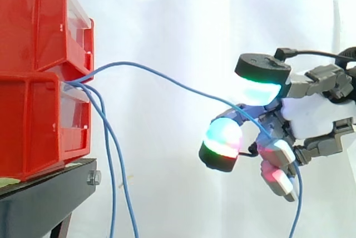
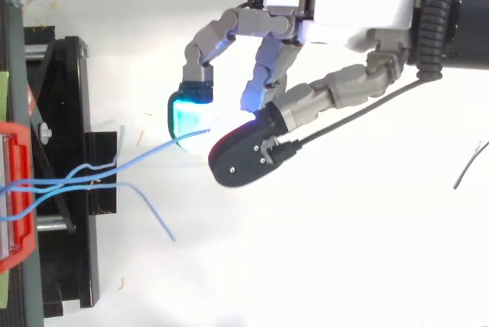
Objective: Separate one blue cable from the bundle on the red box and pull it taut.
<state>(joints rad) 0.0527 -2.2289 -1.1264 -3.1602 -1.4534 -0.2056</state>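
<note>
One blue cable leaves the gap between the two stacked red bins, rises in a low hump and slopes down to the right, well clear of the bins, into the hand. There it passes between the upper glowing pad and the curled fingers below, which close on it. Its free end drops past the lower fingers to the bottom edge of the side view. From above, the same cable runs across open space to the cyan pad, with a slight bend rather than a straight line. Two other blue cables hang loose from the same gap, down beside the black stand. A white curtain hangs behind.
</note>
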